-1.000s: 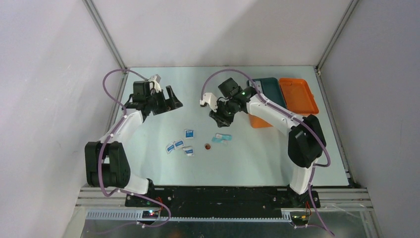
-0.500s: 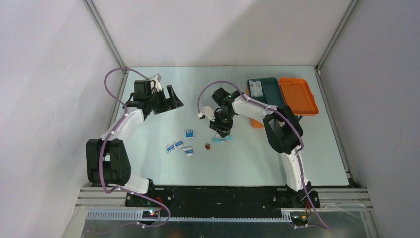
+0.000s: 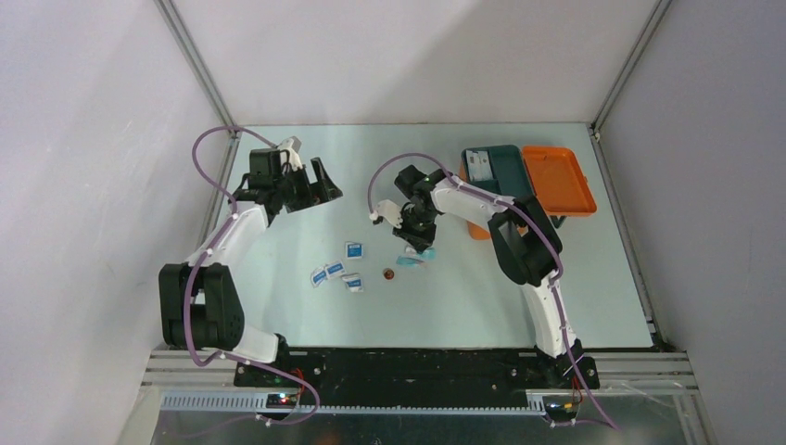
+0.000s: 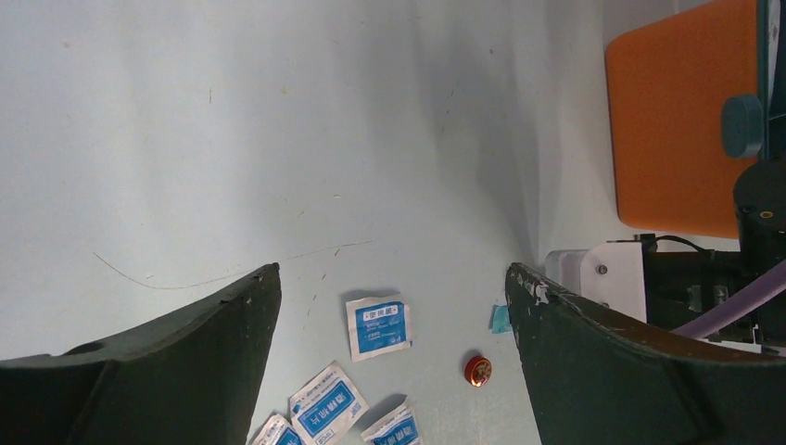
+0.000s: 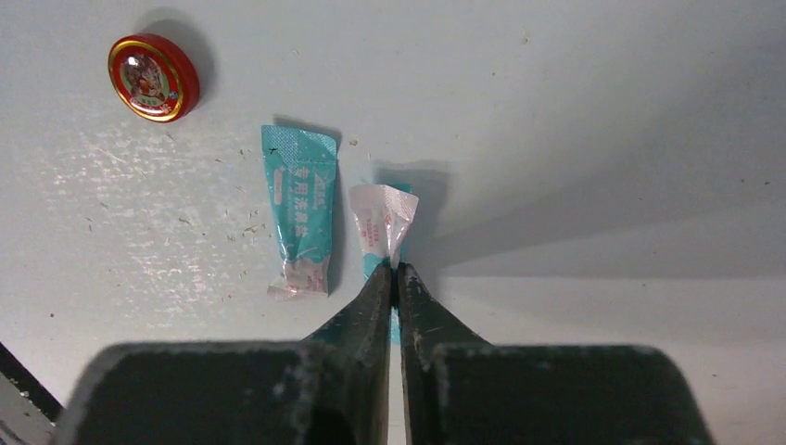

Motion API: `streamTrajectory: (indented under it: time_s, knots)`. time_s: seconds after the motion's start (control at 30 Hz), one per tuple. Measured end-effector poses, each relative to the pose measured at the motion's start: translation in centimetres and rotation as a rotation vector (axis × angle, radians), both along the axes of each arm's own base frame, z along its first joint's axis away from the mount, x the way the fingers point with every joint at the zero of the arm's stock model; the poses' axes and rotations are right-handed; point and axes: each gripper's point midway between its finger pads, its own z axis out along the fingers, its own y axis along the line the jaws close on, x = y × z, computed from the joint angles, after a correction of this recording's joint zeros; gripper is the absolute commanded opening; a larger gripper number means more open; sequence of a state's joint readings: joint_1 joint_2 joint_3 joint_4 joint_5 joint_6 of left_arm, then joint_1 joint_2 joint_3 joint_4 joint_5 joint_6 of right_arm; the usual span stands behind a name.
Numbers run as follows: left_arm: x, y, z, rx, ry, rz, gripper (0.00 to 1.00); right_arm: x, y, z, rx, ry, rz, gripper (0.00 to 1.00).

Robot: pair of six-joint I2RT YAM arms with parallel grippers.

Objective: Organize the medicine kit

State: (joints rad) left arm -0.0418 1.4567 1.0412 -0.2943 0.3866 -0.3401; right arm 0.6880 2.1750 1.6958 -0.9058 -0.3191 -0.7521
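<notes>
The medicine kit (image 3: 557, 180) lies open at the back right, its orange lid flat beside a teal tray (image 3: 505, 169). My right gripper (image 5: 397, 270) is down at the table and shut on the end of a small sachet (image 5: 381, 221) whose white-pink side faces up. A second teal sachet (image 5: 299, 221) lies flat just left of it, and a round red tin (image 5: 153, 78) rests further left. In the top view the right gripper (image 3: 419, 243) is down on one of the sachets. My left gripper (image 4: 394, 273) hangs open and empty above the table's left half, away from the items.
Several blue-and-white packets (image 3: 335, 270) lie scattered left of the red tin (image 3: 389, 273). One white packet (image 3: 479, 165) sits inside the teal tray. From the left wrist I see a packet (image 4: 378, 326) and the kit's orange side (image 4: 686, 120).
My right gripper came down onto the sachets and closed on one. The left arm stayed put.
</notes>
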Motion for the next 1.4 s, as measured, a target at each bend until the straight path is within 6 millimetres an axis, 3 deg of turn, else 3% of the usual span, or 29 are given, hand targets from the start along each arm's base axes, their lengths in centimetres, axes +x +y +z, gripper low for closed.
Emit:
streamTrajectory:
  time_s: [0.1, 0.2, 0.27, 0.4, 0.53, 0.63, 0.73, 0.93, 1.03, 1.23, 1.33, 1.4]
  knots:
    - [0.0, 0.0, -0.1, -0.001, 0.003, -0.001, 0.94, 0.2, -0.1, 0.5, -0.004, 0.003, -0.025, 0.00]
    - [0.1, 0.0, -0.6, -0.001, 0.018, -0.001, 0.94, 1.1, 0.0, 2.6, 0.026, 0.011, -0.085, 0.00]
    - [0.3, 0.0, -1.2, 0.000, 0.033, -0.001, 0.94, 2.3, 0.3, 5.5, 0.079, 0.006, -0.138, 0.00]
    - [1.1, -0.1, -1.4, 0.000, 0.041, -0.001, 0.94, 4.7, -0.2, 13.6, 0.239, -0.066, -0.254, 0.00]
    - [2.0, -0.2, -0.7, -0.001, 0.024, -0.003, 0.94, 5.2, -3.4, 20.5, 0.354, -0.128, -0.415, 0.00]
    - [2.7, -0.3, -0.1, -0.003, 0.008, -0.005, 0.94, 5.5, -6.7, 22.7, 0.391, -0.133, -0.591, 0.00]
    - [3.3, -0.4, 0.1, -0.005, 0.003, -0.008, 0.94, 6.0, -10.5, 22.0, 0.381, -0.075, -0.804, 0.00]
    - [4.2, -0.8, 0.1, -0.006, 0.005, -0.017, 0.94, 6.1, -16.8, 17.4, 0.297, 0.081, -1.161, 0.00]
    - [4.6, -1.0, 0.0, -0.005, 0.007, -0.023, 0.94, 6.1, -17.4, 16.7, 0.288, 0.112, -1.217, 0.00]
    - [4.7, -1.3, -0.1, -0.005, 0.011, -0.029, 0.94, 7.0, -16.5, 15.6, 0.298, 0.155, -1.238, 0.00]
    - [4.7, -1.3, -0.1, -0.004, 0.011, -0.030, 0.94, 7.8, -16.2, 14.4, 0.284, 0.182, -1.250, 0.26]
    - [4.7, -1.3, -0.1, -0.003, 0.011, -0.031, 0.94, 8.2, -16.2, 13.5, 0.267, 0.199, -1.266, 0.34]
